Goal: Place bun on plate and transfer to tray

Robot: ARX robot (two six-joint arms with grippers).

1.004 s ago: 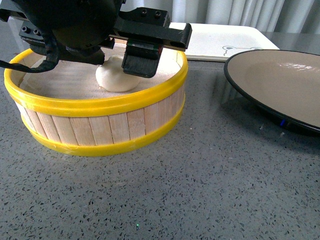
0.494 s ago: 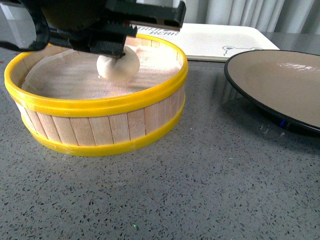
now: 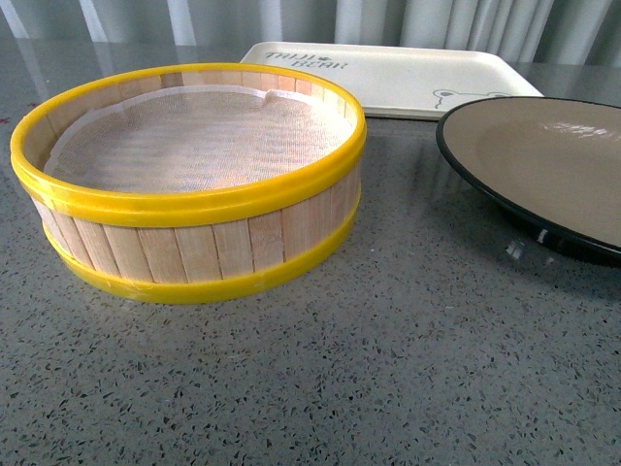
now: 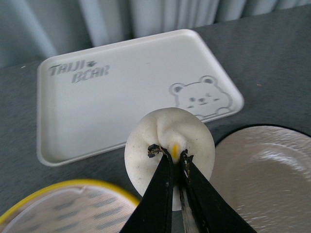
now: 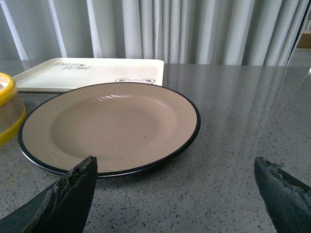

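Note:
In the left wrist view my left gripper [image 4: 170, 153] is shut on the white pleated bun [image 4: 169, 148], pinching its twisted top and holding it in the air between the tray, the plate and the basket. The off-white bear tray [image 4: 116, 92] lies below it, also at the back of the front view [image 3: 388, 73]. The beige plate with a black rim [image 3: 543, 160] sits at the right; it also shows in the left wrist view [image 4: 267, 179] and the right wrist view [image 5: 109, 126]. My right gripper [image 5: 177, 187] is open, low over the table just in front of the plate.
The yellow-rimmed wooden steamer basket [image 3: 194, 262] stands at the left with only its cloth liner inside; its rim shows in the left wrist view [image 4: 63, 187] and the right wrist view [image 5: 7, 104]. Grey speckled table; curtains behind.
My left gripper has lifted the bun out of the steamer basket and risen out of the front view. The basket now holds no bun.

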